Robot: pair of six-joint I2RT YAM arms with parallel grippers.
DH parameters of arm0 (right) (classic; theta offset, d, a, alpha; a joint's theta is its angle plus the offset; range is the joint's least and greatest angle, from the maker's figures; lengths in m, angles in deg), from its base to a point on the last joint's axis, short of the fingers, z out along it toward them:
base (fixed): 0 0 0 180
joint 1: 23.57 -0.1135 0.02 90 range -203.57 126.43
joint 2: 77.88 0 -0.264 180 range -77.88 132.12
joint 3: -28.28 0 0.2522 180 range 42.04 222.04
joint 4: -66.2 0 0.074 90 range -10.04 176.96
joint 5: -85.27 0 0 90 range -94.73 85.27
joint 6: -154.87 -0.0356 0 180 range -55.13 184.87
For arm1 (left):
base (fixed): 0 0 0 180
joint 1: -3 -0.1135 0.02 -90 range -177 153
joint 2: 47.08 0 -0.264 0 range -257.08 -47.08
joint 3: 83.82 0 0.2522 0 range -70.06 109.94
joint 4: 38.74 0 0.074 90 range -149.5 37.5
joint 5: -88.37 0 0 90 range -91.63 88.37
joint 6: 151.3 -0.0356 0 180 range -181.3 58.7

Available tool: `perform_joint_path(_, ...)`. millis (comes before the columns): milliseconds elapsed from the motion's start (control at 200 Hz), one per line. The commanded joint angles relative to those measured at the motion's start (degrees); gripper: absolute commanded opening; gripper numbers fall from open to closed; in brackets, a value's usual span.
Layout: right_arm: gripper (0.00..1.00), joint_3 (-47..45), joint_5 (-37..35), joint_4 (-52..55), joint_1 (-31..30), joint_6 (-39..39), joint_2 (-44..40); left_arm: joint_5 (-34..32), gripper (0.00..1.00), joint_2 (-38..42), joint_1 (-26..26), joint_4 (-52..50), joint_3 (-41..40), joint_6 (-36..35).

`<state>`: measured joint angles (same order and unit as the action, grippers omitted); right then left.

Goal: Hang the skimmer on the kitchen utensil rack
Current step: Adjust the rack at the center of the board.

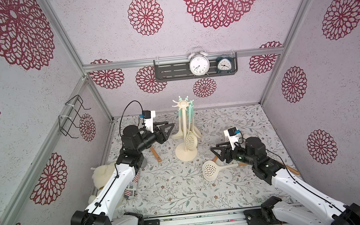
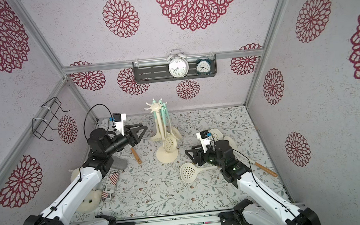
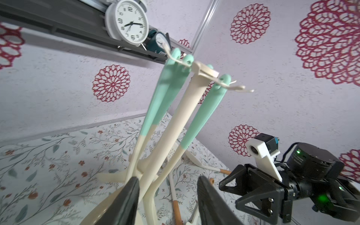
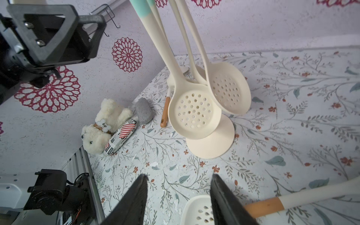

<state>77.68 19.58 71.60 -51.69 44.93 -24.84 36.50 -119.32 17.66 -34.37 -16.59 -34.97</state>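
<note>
The cream kitchen utensil rack (image 1: pixel 186 155) (image 2: pixel 167 156) stands mid-table, its hook crown (image 3: pixel 206 71) on top. Mint-handled utensils hang from it, among them a cream skimmer (image 1: pixel 191 141) (image 4: pixel 194 111) and a second perforated one (image 4: pixel 228 89). Another skimmer (image 1: pixel 211 170) (image 2: pixel 188 172), with an orange-banded handle, lies flat on the table. My left gripper (image 1: pixel 168 126) (image 3: pixel 168 179) is open beside the rack's pole and holds nothing. My right gripper (image 1: pixel 215 153) (image 4: pixel 179 176) is open high above the table, with nothing between its fingers.
A dark grey shelf (image 1: pixel 170 72) on the back wall carries a white clock (image 1: pixel 197 64) and a teal clock (image 1: pixel 224 64). A black wire rack (image 1: pixel 71 119) hangs on the left wall. A teddy bear (image 4: pixel 109 124), a striped pouch (image 4: pixel 121 134) and loose wooden-handled utensils (image 1: pixel 156 154) lie around.
</note>
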Motion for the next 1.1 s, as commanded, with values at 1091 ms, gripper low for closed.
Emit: perform_joint_path(1091,0.56,13.4,6.1,-3.0,0.0,4.3,-3.4,9.3,0.48,-20.8,4.0,-1.7,16.9,-6.2)
